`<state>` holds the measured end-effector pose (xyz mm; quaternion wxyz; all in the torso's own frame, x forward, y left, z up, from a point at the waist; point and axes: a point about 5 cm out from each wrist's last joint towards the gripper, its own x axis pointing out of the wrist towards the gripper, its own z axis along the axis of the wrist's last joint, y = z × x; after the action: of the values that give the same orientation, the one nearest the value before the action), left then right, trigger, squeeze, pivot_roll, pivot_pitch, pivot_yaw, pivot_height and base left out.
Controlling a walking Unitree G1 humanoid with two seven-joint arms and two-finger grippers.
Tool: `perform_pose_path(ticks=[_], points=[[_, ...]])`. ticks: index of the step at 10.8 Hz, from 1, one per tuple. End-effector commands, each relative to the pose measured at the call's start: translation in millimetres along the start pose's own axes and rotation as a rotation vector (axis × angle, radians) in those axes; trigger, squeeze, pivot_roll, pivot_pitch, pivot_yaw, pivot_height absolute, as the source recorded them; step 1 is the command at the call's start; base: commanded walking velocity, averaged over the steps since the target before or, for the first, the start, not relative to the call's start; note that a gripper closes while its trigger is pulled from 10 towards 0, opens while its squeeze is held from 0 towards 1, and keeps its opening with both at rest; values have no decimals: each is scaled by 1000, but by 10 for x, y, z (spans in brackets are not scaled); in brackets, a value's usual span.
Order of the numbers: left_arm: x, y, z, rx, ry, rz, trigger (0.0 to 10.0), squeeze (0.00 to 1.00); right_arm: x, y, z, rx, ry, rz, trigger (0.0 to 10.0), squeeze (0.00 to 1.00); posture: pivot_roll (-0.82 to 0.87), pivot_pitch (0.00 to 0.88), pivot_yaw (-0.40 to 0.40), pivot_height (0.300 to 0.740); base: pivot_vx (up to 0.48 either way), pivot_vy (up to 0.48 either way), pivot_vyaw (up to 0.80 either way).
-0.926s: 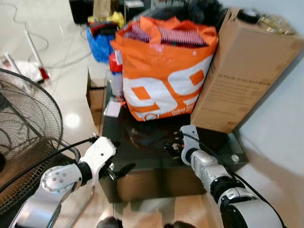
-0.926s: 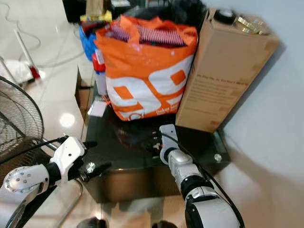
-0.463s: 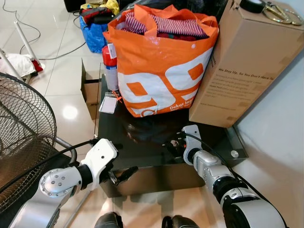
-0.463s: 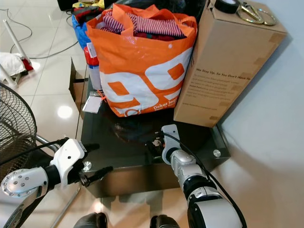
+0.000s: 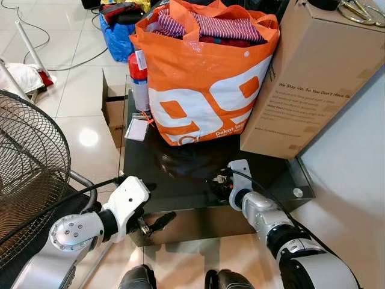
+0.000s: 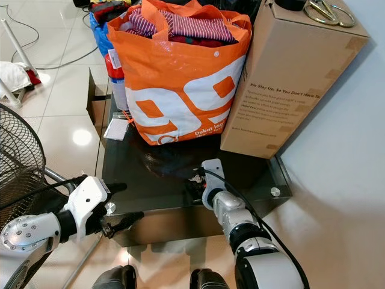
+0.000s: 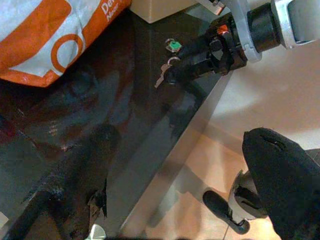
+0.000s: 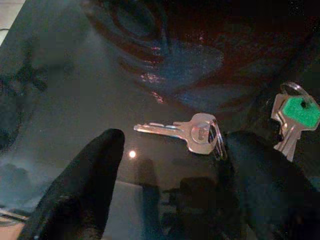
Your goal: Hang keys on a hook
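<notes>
Shiny black glass tops the low table (image 5: 180, 180), and flat silver keys (image 8: 192, 131) on a ring lie near its front edge. Right hand (image 8: 170, 170) is spread around them. Left hand (image 5: 157, 219) is spread by the table's front. One key head (image 8: 300, 111) is green.

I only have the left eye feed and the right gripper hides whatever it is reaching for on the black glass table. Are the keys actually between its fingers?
Observer: Not gripped yet. In the right wrist view the right gripper is open, and the silver key lies flat on the glass table between its fingers.
Operator: Is that the whole bunch?
Observer: No, a green-capped key lies off to one side by one finger, and a key ring sits beside the silver key's head.
Operator: Where is the left arm?
Observer: The left gripper hangs at the table's front edge, with nothing in it.
</notes>
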<state>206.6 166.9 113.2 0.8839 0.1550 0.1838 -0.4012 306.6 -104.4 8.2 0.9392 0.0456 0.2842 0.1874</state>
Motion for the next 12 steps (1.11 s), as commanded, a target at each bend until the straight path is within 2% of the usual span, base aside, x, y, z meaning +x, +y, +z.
perform_pose_path(ticks=[1,12], points=[[-20,-29,13,1,-1,-8,10000,0,-24,-26,-84,18,14,-10,0,0,39,174,-91,740,0,0,0],[-63,-38,24,-4,7,0,10000,0,-29,-28,-151,67,17,-74,0,0,51,184,-84,740,0,0,0]])
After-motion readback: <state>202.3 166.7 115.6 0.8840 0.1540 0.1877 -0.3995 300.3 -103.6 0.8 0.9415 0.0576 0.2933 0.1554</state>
